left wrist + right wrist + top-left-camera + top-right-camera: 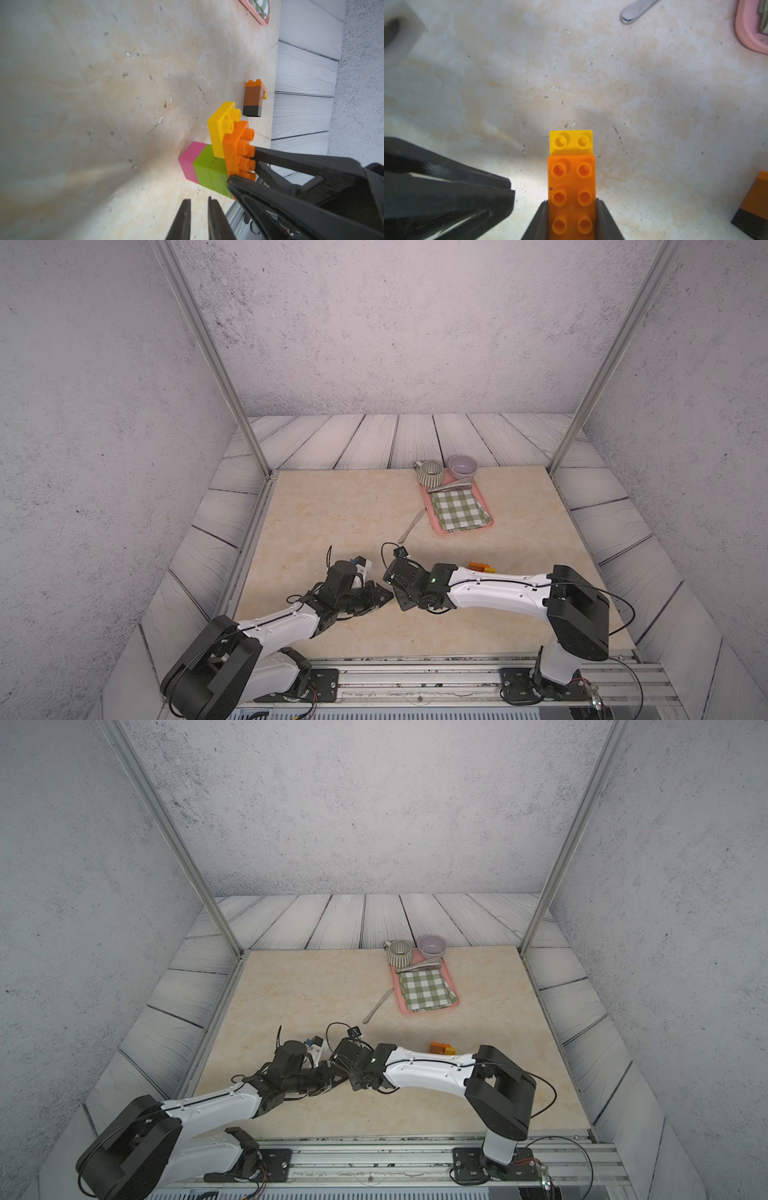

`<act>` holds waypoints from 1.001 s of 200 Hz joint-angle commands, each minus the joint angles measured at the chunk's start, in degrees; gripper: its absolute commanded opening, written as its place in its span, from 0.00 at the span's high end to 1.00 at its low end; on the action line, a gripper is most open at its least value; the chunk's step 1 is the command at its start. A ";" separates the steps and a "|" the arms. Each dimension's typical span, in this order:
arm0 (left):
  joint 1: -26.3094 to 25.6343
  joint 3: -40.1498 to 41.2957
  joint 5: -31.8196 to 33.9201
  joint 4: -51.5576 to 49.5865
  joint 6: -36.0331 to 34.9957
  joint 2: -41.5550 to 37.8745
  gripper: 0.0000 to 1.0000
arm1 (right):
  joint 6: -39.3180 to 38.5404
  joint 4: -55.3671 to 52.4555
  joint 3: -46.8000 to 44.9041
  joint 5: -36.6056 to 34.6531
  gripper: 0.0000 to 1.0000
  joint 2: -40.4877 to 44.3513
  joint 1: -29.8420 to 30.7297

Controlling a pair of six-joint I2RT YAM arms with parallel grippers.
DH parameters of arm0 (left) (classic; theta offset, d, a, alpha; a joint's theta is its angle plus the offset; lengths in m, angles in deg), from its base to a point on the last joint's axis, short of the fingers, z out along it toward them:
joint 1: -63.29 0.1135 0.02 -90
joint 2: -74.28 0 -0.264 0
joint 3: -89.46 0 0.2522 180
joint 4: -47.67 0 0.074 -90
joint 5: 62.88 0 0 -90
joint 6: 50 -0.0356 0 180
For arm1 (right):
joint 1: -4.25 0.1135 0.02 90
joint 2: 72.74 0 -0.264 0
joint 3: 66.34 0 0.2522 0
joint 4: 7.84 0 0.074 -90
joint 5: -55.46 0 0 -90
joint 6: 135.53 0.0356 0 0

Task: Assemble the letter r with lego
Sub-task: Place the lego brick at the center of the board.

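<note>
orange long brick (572, 182), clamped in the right hand (572, 202), caps two lime green bricks (209, 172) over a magenta brick (190, 164), with a yellow brick (220, 128) under its far end: the r looks built, only release left. left hand (198, 200) is part open, empty. black-brown-orange brick stack (478, 566) stands right of lower centre in a top view.

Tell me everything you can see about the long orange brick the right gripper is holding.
The long orange brick is glossy plastic with two rows of round studs, six of which show in the right wrist view. The right gripper is shut on it, with its fingers pressing the long sides near one end. The brick sits on a stack of two lime green bricks. Its free end overlaps a yellow brick, whose two uncovered studs show beyond it.
</note>
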 commanded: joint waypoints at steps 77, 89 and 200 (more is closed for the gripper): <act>0.42 -6.52 3.92 -15.22 -6.98 -7.25 0.79 | 6.69 -33.02 10.90 -8.80 0.94 -4.16 -3.75; 0.42 -6.67 3.09 -15.35 -7.15 -6.98 0.79 | 6.79 -33.76 11.26 -9.99 0.94 -5.75 -3.79; 0.51 -5.04 3.23 -15.86 -6.89 -8.19 0.79 | 5.74 -31.49 11.48 -9.20 0.49 -7.86 -3.58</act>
